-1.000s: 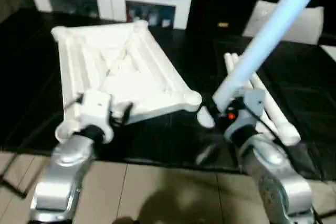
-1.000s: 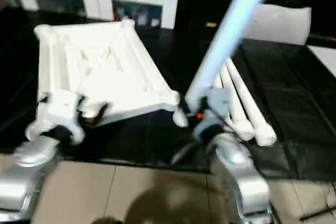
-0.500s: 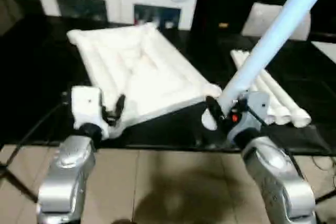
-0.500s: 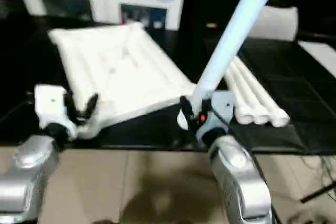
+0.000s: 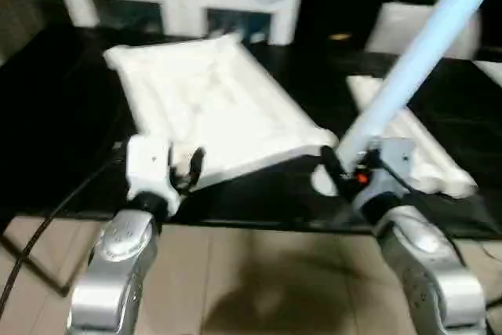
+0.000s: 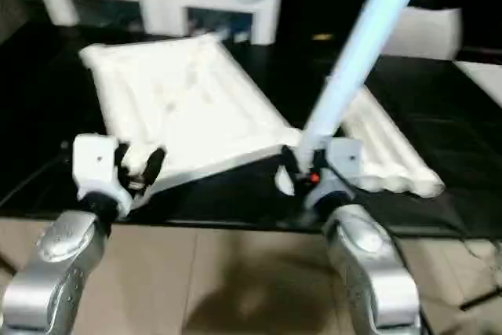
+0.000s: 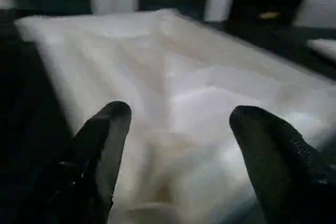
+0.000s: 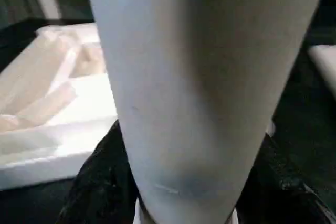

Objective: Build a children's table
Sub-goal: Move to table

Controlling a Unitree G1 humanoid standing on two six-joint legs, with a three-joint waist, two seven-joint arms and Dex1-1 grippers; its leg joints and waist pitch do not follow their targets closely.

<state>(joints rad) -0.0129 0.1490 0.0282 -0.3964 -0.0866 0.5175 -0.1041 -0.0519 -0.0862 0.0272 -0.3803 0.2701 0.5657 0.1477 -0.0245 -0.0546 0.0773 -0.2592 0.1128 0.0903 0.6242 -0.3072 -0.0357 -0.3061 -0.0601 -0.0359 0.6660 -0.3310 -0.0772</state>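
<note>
So what we've got here is mostly plastic. The tabletop (image 5: 212, 107) looks like white moulded plastic, ribbed on the upturned side, with a soft sheen rather than a real gloss. The leg (image 5: 416, 60) we're gripping is smooth white plastic too — up close in the right wrist view it's plain, almost satiny, with one faint scuff low down. The spare legs (image 6: 384, 151) look like the same stuff. Our forearms (image 5: 118, 272) are silver with a brushed, slightly shiny metallic look, and the left gripper (image 7: 178, 145) has black fingers (image 7: 273, 150) with a fine pebbled, rubbery texture — matt. The dark surface (image 5: 55, 139) underneath is black and a bit glossy, while the floor (image 5: 259, 280) looks like smooth beige tile.
</note>
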